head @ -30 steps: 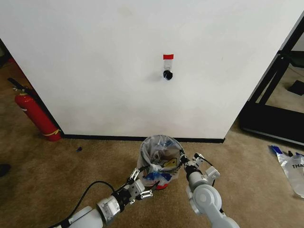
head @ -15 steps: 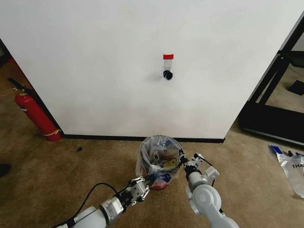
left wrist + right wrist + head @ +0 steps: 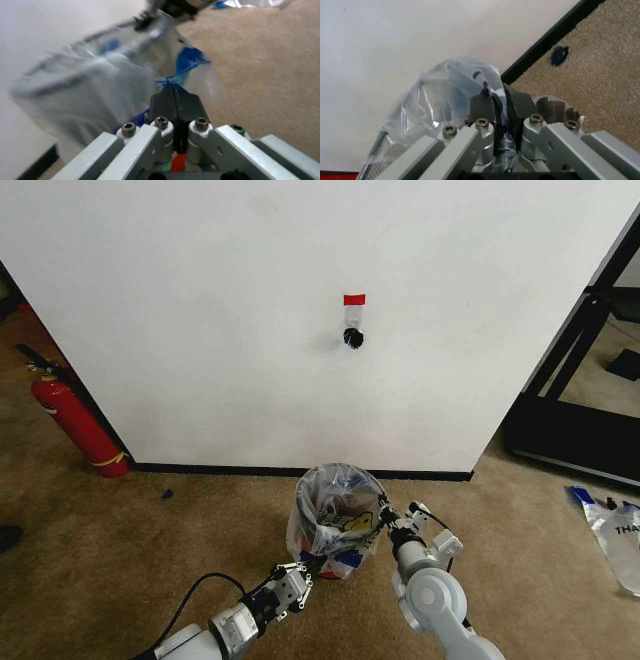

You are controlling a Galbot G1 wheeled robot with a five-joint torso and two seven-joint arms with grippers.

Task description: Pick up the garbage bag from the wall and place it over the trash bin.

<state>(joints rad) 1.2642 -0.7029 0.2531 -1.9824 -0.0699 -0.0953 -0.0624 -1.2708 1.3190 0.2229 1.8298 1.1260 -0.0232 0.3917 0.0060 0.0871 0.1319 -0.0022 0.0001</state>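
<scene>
The garbage bag [image 3: 338,525], clear with blue print and a yellow smiley, is draped over the small round trash bin [image 3: 318,502] in front of the white wall [image 3: 220,330]. In the head view my left gripper [image 3: 302,564] is low at the bin's near side. The left wrist view shows it [image 3: 173,89] shut on the bag's blue handle [image 3: 189,65], pulling the film taut. My right gripper [image 3: 386,518] is at the bin's right rim. In the right wrist view it [image 3: 495,100] is shut on a fold of the bag [image 3: 445,93].
A red tape strip [image 3: 354,299] and a black hook [image 3: 352,337] are on the wall above the bin. A red fire extinguisher [image 3: 75,420] stands at the left. Another clear-and-blue bag [image 3: 612,528] lies on the carpet at the right, near a black frame [image 3: 575,430].
My left gripper has drawn back and down toward me with the blue handle, stretching the bag lower over the bin's near side. The right gripper has hardly moved.
</scene>
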